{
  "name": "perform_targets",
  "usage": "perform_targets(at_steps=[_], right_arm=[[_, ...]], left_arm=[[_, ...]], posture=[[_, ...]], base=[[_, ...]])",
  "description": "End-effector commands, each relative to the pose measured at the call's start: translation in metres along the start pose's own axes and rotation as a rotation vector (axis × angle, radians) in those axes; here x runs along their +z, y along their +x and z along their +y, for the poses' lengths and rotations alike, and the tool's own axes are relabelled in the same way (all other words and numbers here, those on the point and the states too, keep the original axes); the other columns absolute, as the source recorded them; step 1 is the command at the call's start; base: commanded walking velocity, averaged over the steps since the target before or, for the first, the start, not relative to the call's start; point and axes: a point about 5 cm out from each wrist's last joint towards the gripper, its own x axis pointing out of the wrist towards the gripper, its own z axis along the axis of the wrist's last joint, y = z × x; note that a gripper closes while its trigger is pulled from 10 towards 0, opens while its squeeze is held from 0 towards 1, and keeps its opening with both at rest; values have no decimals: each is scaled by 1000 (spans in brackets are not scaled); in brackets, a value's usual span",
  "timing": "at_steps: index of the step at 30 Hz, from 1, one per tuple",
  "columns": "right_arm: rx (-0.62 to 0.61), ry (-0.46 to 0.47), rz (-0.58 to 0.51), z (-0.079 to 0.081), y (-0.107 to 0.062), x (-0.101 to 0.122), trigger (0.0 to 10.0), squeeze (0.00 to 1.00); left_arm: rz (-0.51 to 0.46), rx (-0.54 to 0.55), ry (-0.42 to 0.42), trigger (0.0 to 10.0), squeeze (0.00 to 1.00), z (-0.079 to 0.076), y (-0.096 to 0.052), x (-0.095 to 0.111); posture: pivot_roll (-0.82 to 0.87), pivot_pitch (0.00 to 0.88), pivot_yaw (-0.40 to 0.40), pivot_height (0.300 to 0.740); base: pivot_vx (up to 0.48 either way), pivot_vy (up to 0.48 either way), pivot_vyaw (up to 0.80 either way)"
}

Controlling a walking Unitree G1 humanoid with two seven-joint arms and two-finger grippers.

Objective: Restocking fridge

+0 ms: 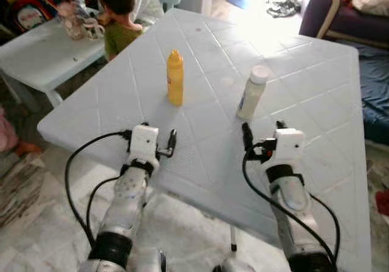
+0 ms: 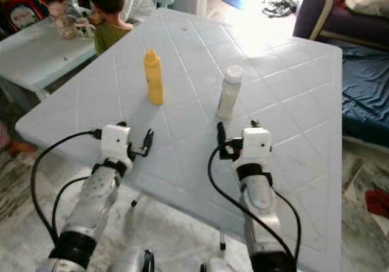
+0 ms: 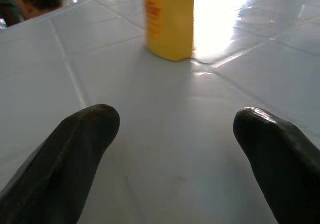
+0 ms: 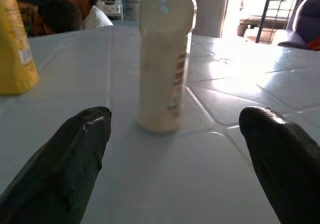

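Note:
A yellow squeeze bottle [image 1: 175, 77] stands upright on the large pale-blue table [image 1: 304, 71]. To its right stands a white bottle with a white cap [image 1: 252, 92], also upright. My left gripper [image 1: 152, 135] hovers just over the table's near part, open, pointing at the yellow bottle [image 3: 170, 18] a short way ahead. My right gripper [image 1: 263, 131] is open and sits close before the white bottle [image 4: 162, 63], which lines up between its fingertips [image 4: 75, 154] without touching. Nothing is held.
A person in a green top [image 1: 120, 22] sits at a smaller table [image 1: 42, 56] at the back left, with cups on it. A purple sofa [image 1: 340, 13] and a blue mattress [image 1: 374, 83] lie on the right. The table's near edge runs under my wrists.

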Motion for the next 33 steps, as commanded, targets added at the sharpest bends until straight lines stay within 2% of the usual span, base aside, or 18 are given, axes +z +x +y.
perform_targets(at_steps=[1, 6, 8, 11, 16, 26, 33], right_arm=[[4, -2, -35, -1, 3, 7, 10000, 0], [5, -28, -86, -6, 15, 21, 10000, 0], [29, -4, -92, -3, 18, 24, 10000, 0], [38, -35, -116, -3, 20, 29, 10000, 0], [-62, -92, -188, -15, 28, 46, 10000, 0], [-3, -67, -203, -15, 48, 59, 10000, 0], [-23, -98, -195, -17, 66, 66, 10000, 0]], left_arm=[[21, -1, 17, 10000, 0, 1, -2, -4], [25, -2, 23, 10000, 0, 1, -2, -4], [26, -1, 24, 10000, 0, 1, -2, -4], [24, -2, 24, 10000, 0, 0, -1, -4], [27, 1, 27, 10000, 0, 1, -2, -4], [28, -6, 32, 10000, 0, 0, -1, -4], [32, -5, 33, 10000, 0, -2, -2, -5]], posture=[[44, 97, -21, 740], [46, 95, -20, 740], [46, 95, -20, 740], [49, 92, -21, 740], [50, 92, -18, 740], [47, 95, -13, 740], [58, 98, -14, 740]], base=[[0, 0, 0], [0, 0, 0], [0, 0, 0], [0, 0, 0], [0, 0, 0], [0, 0, 0], [0, 0, 0]])
